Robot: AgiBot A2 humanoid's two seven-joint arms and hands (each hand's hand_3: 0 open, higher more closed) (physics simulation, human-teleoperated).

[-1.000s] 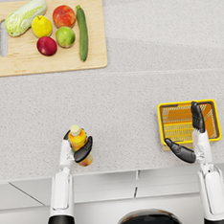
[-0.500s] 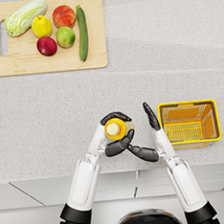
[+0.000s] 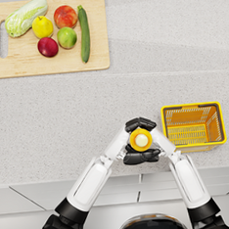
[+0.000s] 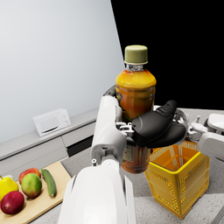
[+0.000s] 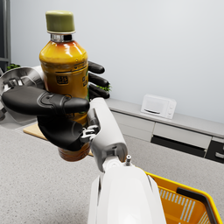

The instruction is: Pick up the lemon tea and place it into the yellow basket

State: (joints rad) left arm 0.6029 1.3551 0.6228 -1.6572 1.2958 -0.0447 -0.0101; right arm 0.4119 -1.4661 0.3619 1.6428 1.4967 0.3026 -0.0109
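Lower centre of the head view: one amber plastic bottle of lemon tea [image 3: 141, 140] with an olive-green cap, upright and lifted off the speckled grey counter [image 3: 132, 70], seen cap-on from above.

Left hand [image 3: 137, 125]: dark fingers wrapped round the far side of the bottle body; holding. The left wrist view shows the bottle [image 4: 135, 103] standing above that forearm.

Right hand [image 3: 141, 156]: closed on the near side of the bottle at label height; the right wrist view has its thumb and palm [image 5: 48, 111] across the lower body of the bottle [image 5: 64, 74], with the left hand's fingers showing behind. Both hands grip the same item, so this reads as a hand-over in progress.

Yellow wire-mesh basket [image 3: 195, 141] with solid rim: centre right of the head view, just beside the hands, open side up, nothing inside that can be seen.

Pale wooden chopping board [image 3: 48, 68]: upper left of the head view, well apart from the work. Carries a cabbage, a yellow fruit, a red fruit, a green fruit, a dark red fruit and a long green cucumber. Not part of the task.

Handling note, as judgement: the right hand's hold should be firm before the left lets go, and the left fingers should clear outward, not drag the bottle. Keep the bottle upright, carry it rightward above the basket rim, then lower it inside before releasing.
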